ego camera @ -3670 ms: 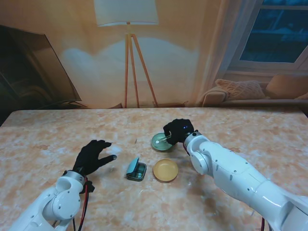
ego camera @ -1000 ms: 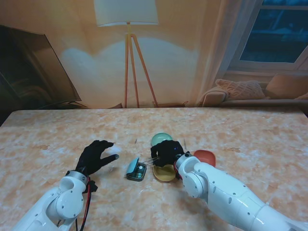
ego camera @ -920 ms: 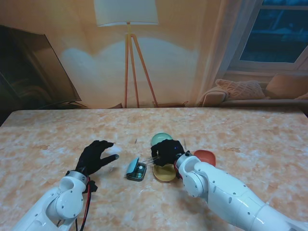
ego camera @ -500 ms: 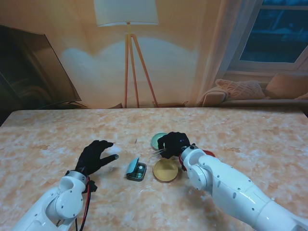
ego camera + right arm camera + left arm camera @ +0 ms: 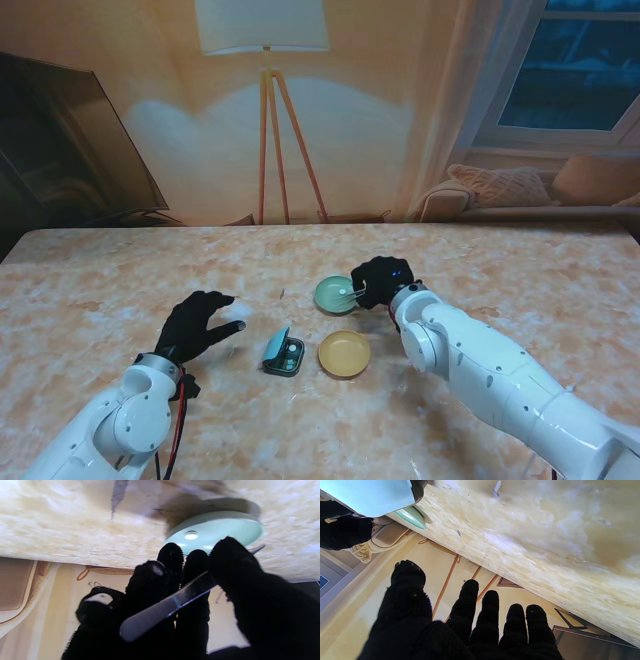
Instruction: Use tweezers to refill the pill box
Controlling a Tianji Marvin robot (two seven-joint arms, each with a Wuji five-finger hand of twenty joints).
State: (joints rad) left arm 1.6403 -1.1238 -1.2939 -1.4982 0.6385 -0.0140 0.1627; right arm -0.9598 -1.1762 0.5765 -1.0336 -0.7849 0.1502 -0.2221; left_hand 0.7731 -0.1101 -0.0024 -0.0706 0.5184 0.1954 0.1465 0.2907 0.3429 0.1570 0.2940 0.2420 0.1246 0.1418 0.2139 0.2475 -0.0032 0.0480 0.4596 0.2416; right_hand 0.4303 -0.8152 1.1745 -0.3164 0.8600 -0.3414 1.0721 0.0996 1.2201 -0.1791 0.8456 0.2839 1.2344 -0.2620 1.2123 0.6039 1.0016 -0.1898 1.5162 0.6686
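On the marble table (image 5: 120, 270), right hand (image 5: 377, 280) fingers grasp tweezers (image 5: 165, 606) over green dish (image 5: 333, 294); left hand (image 5: 195, 325) fingers released

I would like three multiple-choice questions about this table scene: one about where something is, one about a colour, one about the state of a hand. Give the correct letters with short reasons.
1. Where is the pill box?
A. to the left of the yellow dish
B. inside the green dish
C. under the left hand

2. What colour is the dish at which the tweezers point?
A. yellow
B. pale green
C. black

3. What is the state of the right hand?
A. open, holding nothing
B. shut on the tweezers
C. flat on the pill box

Answers:
1 A: in the stand view the box lies on the table beside the yellow dish, on its left.
2 B: the right wrist view shows the tweezer tips at the pale green dish.
3 B: its fingers clamp the metal tweezers.
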